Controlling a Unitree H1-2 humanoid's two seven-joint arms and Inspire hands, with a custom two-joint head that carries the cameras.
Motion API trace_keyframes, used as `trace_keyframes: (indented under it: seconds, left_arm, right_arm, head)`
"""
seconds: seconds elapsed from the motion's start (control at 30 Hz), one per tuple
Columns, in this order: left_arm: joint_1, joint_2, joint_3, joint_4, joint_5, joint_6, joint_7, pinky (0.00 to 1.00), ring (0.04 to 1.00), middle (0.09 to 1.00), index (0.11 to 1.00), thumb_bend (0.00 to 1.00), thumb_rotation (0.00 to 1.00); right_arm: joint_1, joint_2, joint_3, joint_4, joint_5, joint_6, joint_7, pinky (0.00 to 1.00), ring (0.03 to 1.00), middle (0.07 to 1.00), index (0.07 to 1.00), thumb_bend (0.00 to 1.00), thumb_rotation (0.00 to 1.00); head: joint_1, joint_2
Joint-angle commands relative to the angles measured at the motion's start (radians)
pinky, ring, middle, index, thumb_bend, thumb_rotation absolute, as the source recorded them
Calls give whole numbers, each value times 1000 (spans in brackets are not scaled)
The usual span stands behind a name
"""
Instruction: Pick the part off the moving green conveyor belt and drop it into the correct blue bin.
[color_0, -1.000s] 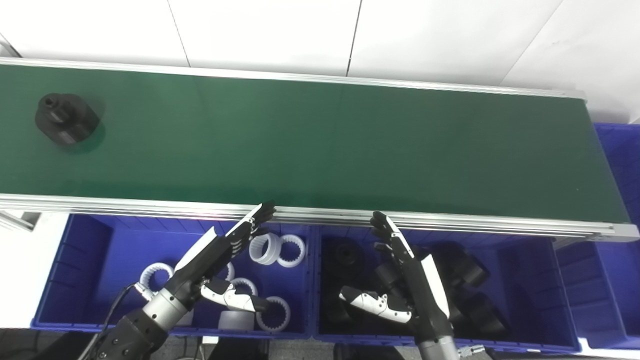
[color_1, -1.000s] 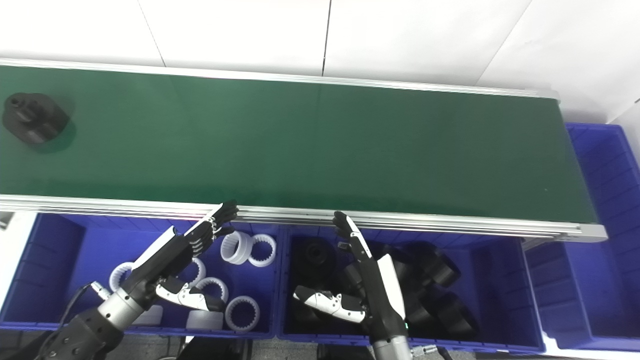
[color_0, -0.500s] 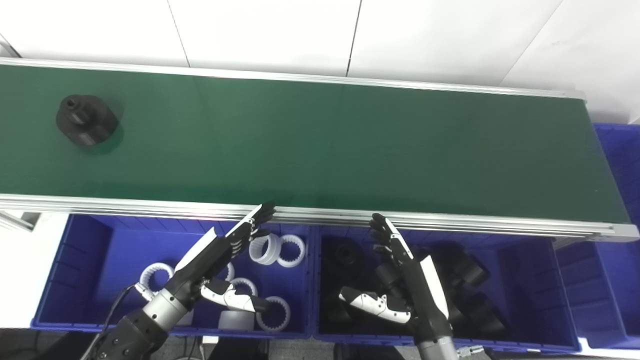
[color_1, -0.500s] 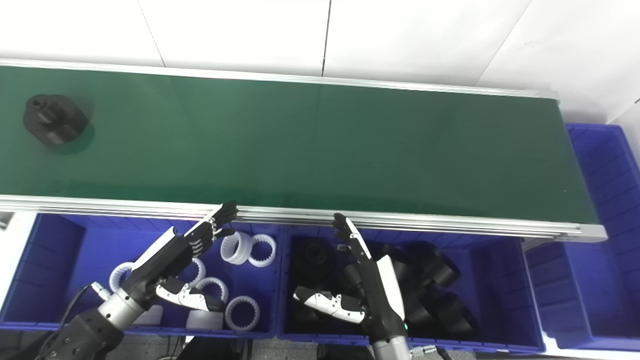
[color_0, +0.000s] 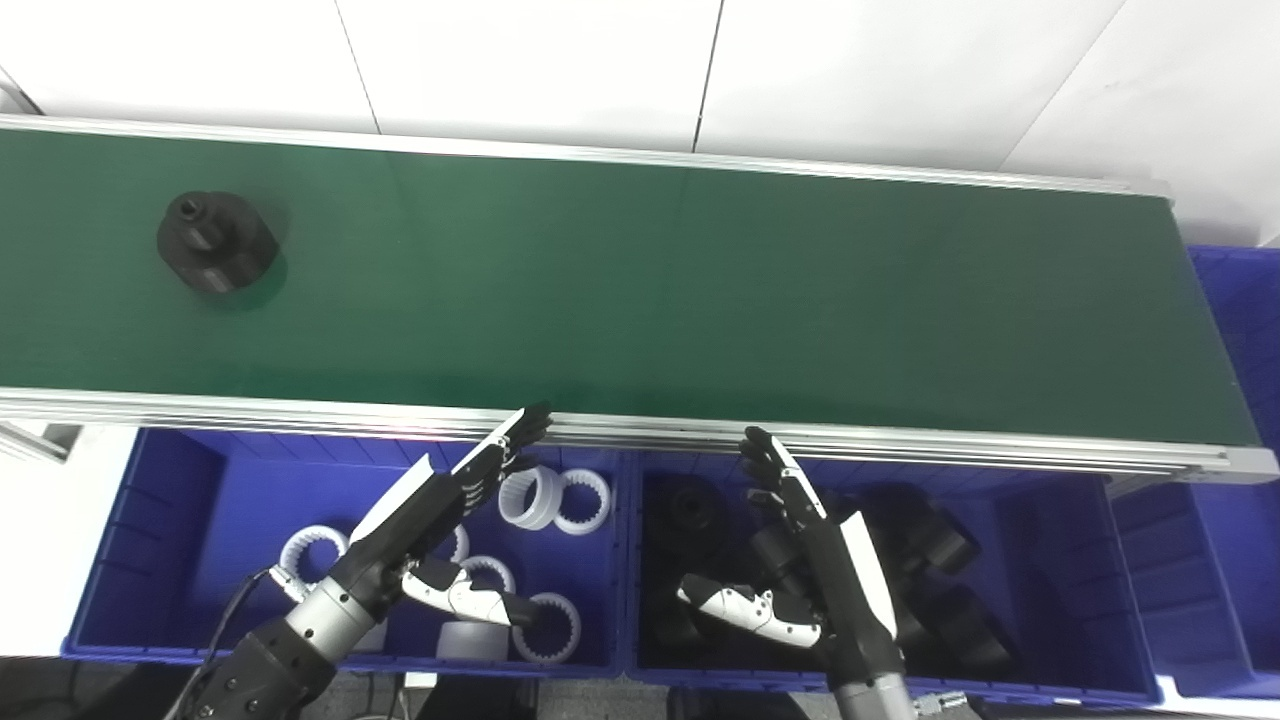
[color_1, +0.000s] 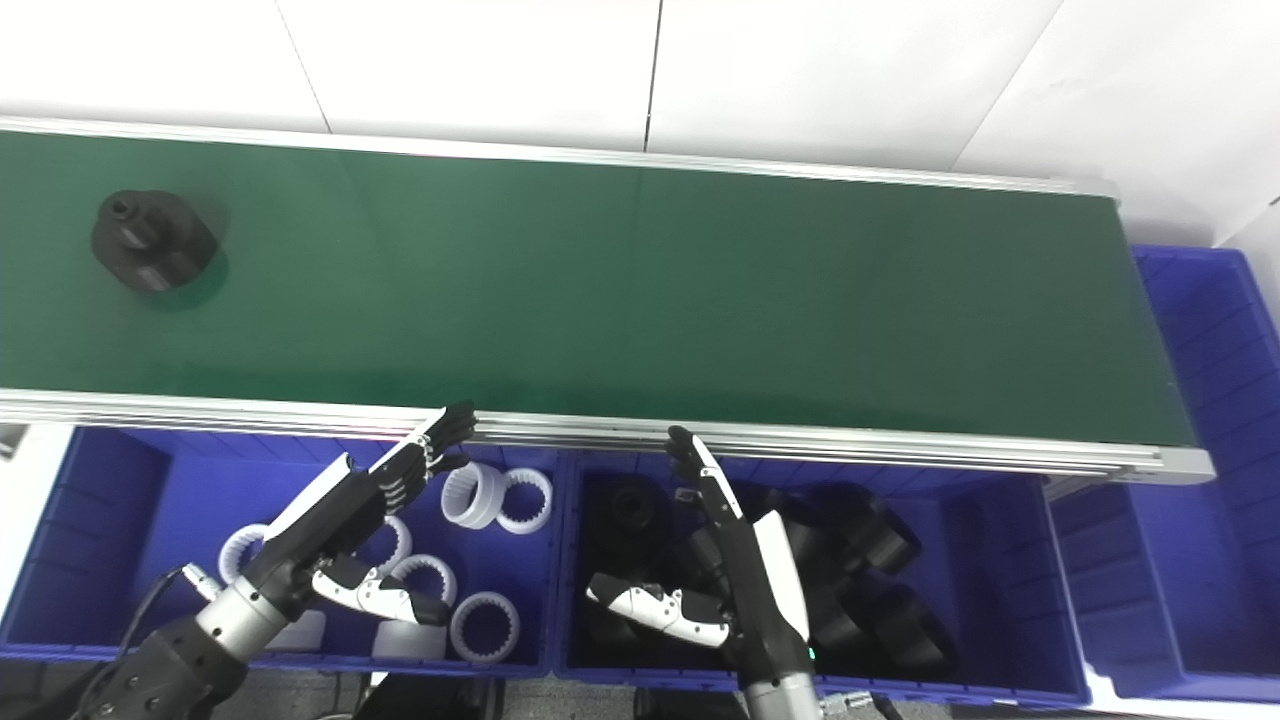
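While upright, black part (color_0: 216, 243) — hub skyward

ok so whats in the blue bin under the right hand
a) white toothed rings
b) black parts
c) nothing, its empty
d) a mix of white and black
b: the right hand hangs open over the bin that holds only black parts; the white rings lie in the other bin.

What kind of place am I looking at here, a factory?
Probably a factory-style sorting station or a mock-up of one: a green conveyor belt carries a black part, and blue bins below hold white rings and black parts separately.
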Motion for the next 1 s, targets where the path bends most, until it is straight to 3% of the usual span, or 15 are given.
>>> trace_keyframes:
  seconds: [0.0,0.03,0.1,0.17,0.23,0.4,0.6,0.87,0.97]
  left_arm:
    - [5,0,-10,-4,-1,-36,-1,882,1000,1000,1000,974,275]
    - [9,-1,-16,-2,0,-31,-3,878,1000,1000,1000,972,274]
    - [17,-19,-29,1,10,-37,6,859,1000,1000,1000,963,260]
    - [25,-30,-36,-15,36,-24,21,828,1000,1000,1000,955,250]
    - [26,-38,-39,-16,54,-19,31,860,989,1000,995,948,255]
    - [-7,-42,-54,76,52,-79,29,897,985,1000,980,943,311]
    - [-18,-38,-71,92,83,-83,57,871,975,997,979,938,351]
    - [-46,-16,-128,120,125,-83,154,874,964,996,988,925,370]
    - [-52,-18,-133,135,92,-83,141,898,973,999,984,930,358]
  right_arm:
    - [11,-14,-6,7,24,-82,-11,777,865,892,946,852,417]
    - [12,-21,-8,16,33,-92,-11,778,865,892,946,852,419]
    - [9,-38,-15,44,48,-134,-15,788,867,894,948,847,414]
    - [1,-48,-21,71,55,-169,-20,794,873,901,949,842,411]
    - [-9,-54,-26,102,65,-205,-22,806,882,911,951,840,408]
    - [-21,-57,-33,142,78,-240,-23,800,895,921,956,836,392]
    - [-25,-56,-39,153,67,-237,-24,784,883,915,953,852,412]
    - [-38,-59,-31,182,68,-245,-39,761,868,907,944,856,385]
    - [-43,-60,-32,184,61,-245,-43,746,864,906,945,859,393]
  head:
    - [68,-44]
    - [68,-44]
    - [155,-112]
    - [177,-136]
    - [189,-154]
    - [193,-179]
    - [184,-201]
    - [174,-239]
    - [169,-242]
